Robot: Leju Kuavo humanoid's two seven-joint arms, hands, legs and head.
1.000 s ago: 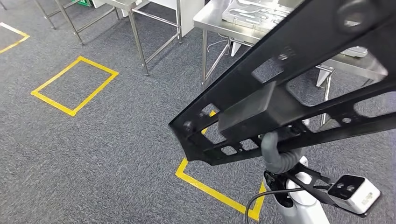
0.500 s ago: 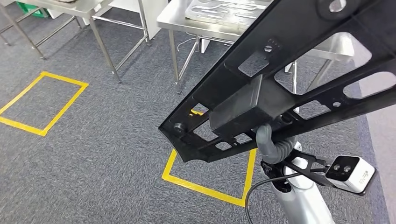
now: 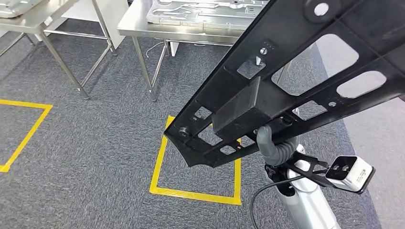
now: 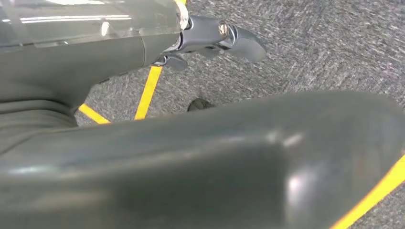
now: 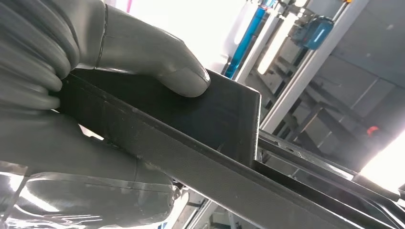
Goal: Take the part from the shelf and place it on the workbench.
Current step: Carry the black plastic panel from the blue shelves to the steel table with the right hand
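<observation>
Right hand (image 3: 274, 149) clamped on black part (image 3: 286, 81), held tilted over the carpet. Left hand (image 4: 143, 43): open and empty.

One black part (image 3: 291, 81), two steel tables (image 3: 191, 32), two floor squares (image 3: 196, 193).

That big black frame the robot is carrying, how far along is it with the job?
The pick-up looks done: the black frame is off the shelf and gripped by the right hand, thumb pressed on its boxy block. The carrying is in hand, over grey carpet with yellow floor markings. Left to do: reach the steel workbench ahead and set the frame down on it.
</observation>
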